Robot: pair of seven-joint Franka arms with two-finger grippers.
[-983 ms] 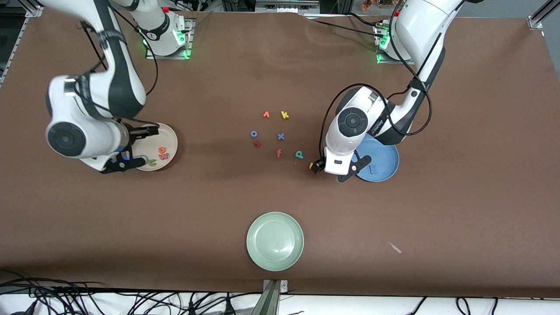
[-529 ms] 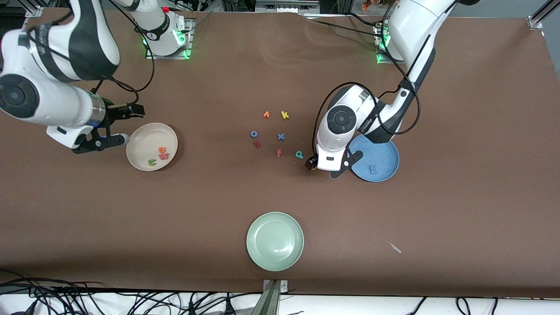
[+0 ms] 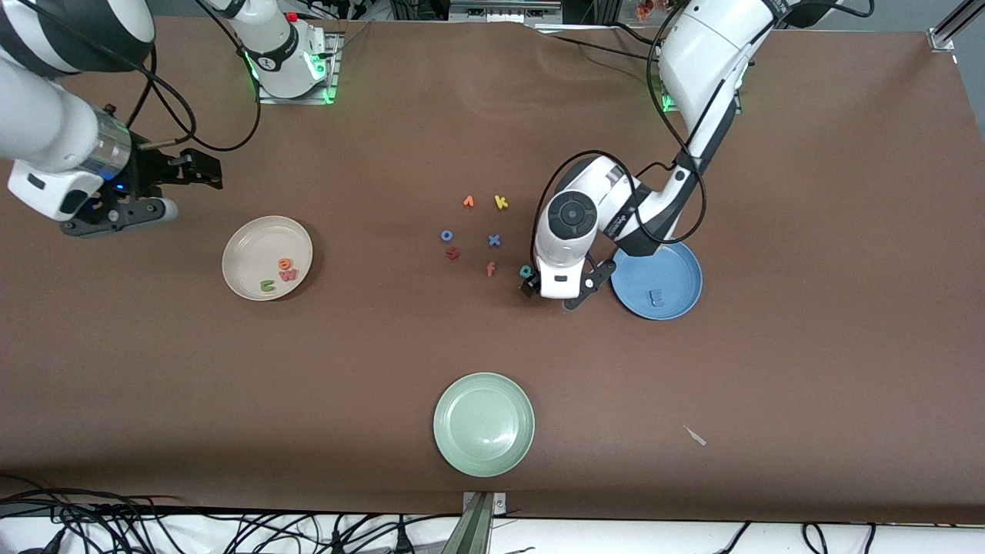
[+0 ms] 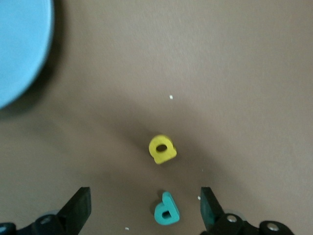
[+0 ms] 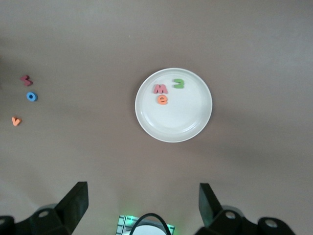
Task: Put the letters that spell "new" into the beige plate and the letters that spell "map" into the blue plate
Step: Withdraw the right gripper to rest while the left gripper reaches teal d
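Foam-light teal p (image 4: 167, 209), beside the yellow a (image 4: 162, 149), sits between the left gripper's (image 4: 144, 208) spread fingers; pinch its flat sides. The right gripper (image 5: 142, 203) is rising open, away from the beige plate (image 5: 195, 122).

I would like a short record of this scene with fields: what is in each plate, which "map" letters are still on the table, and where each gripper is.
beige plate: green n, orange e, pinkish-red w
blue plate: light-blue m only
pale green plate: nothing in it
on table: teal p, yellow a
left gripper: open, over the teal p
right gripper: open, in the air near the beige plate
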